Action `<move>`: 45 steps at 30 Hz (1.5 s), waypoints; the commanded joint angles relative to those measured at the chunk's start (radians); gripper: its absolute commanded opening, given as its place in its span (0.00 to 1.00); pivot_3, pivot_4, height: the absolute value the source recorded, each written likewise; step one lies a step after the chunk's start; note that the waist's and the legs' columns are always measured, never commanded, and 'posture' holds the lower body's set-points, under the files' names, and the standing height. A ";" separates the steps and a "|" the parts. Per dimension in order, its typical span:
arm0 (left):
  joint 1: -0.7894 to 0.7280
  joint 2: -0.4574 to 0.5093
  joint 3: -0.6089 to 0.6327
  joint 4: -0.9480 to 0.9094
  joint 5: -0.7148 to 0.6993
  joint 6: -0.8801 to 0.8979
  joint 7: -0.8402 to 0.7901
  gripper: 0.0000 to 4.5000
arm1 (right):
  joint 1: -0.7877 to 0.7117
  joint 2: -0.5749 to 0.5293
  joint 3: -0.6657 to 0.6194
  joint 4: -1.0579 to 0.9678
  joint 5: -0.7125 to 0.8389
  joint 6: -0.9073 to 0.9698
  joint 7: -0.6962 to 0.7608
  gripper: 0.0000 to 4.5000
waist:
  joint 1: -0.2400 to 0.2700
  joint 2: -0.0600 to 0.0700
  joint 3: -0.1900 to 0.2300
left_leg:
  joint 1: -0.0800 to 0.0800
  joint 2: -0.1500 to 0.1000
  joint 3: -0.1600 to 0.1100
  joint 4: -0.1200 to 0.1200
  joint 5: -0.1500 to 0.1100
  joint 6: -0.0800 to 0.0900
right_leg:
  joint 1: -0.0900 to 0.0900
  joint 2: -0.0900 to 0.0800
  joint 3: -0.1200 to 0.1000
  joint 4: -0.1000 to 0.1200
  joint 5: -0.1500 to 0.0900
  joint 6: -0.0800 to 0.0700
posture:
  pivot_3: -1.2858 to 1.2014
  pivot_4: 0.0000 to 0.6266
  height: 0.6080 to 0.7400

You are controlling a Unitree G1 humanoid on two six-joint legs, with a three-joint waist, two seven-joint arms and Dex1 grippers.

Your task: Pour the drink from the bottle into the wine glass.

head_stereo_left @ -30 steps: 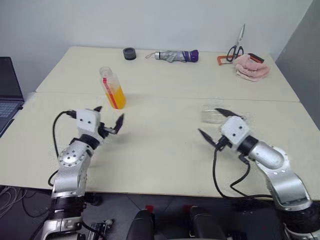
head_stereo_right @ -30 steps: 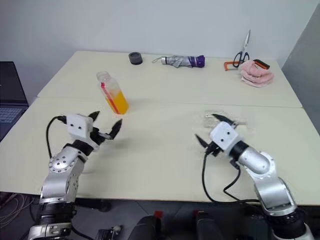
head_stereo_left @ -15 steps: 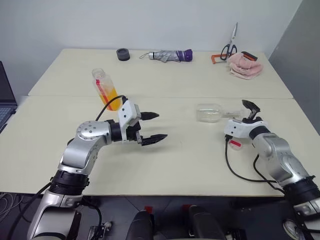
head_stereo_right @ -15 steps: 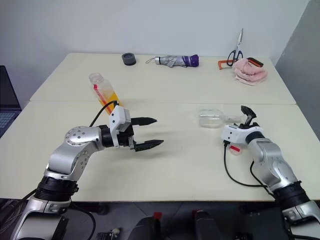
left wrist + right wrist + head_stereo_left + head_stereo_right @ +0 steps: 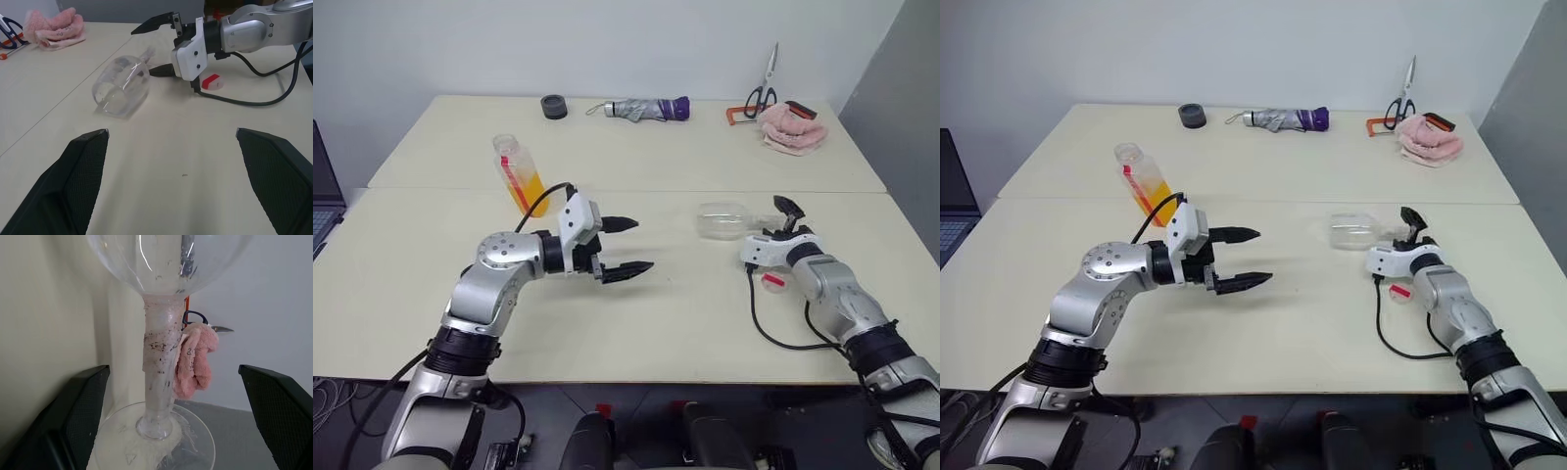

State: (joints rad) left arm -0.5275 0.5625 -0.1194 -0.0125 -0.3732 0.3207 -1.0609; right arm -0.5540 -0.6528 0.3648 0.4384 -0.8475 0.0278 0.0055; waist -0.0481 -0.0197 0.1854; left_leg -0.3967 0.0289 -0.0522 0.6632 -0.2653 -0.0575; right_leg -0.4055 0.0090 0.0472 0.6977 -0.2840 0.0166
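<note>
Between the wide-open right jaws (image 5: pixel 1408 227) lies the toppled wine glass's (image 5: pixel 722 220) stem, untouched; left jaws (image 5: pixel 628 246) gape over bare surface (image 5: pixel 685 313), bottle (image 5: pixel 519 174) behind.

Far edge of the cream-coloured surface (image 5: pixel 636 162), left to right: a small black round cap-like object (image 5: pixel 553 106); a folded grey umbrella with a purple handle (image 5: pixel 641 109); black-handled scissors (image 5: pixel 766 86); a crumpled pink cloth (image 5: pixel 790 130). A dark laptop (image 5: pixel 321 196) lies beyond the surface's left edge.
</note>
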 commanded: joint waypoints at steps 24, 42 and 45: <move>0.189 0.035 0.245 -0.041 -0.083 0.098 0.151 1.00 | -0.032 0.287 -0.119 -0.107 0.441 -0.178 0.061 0.02 | -0.022 -0.005 -0.003 | 0.000 0.003 0.000 -0.001 0.000 0.000 | -0.001 0.001 0.001 0.000 0.000 0.000 | 0.52 0.24 1.00; 0.263 0.184 0.439 -0.218 -0.210 0.290 0.228 1.00 | -0.225 0.763 -0.264 0.498 0.877 -0.382 0.413 0.02 | -0.001 -0.004 -0.002 | 0.000 0.001 -0.002 -0.001 0.000 0.000 | -0.001 -0.002 -0.003 0.000 0.000 0.000 | 0.52 0.24 1.00; 0.232 0.191 0.452 -0.224 -0.231 0.310 0.249 1.00 | -0.213 0.756 -0.267 0.522 0.870 -0.413 0.424 0.02 | -0.001 -0.004 -0.002 | 0.000 0.001 -0.002 -0.002 0.000 0.000 | -0.001 -0.002 -0.003 0.000 0.000 -0.001 | 0.52 0.24 1.00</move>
State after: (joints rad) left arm -0.2724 0.7351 0.2924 -0.1989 -0.5814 0.6265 -0.8229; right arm -0.7743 0.1006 0.1007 0.9503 0.0221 -0.3570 0.4147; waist -0.0494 -0.0237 0.1830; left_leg -0.3965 0.0297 -0.0547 0.6614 -0.2654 -0.0576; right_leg -0.4060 0.0072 0.0443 0.6979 -0.2839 0.0161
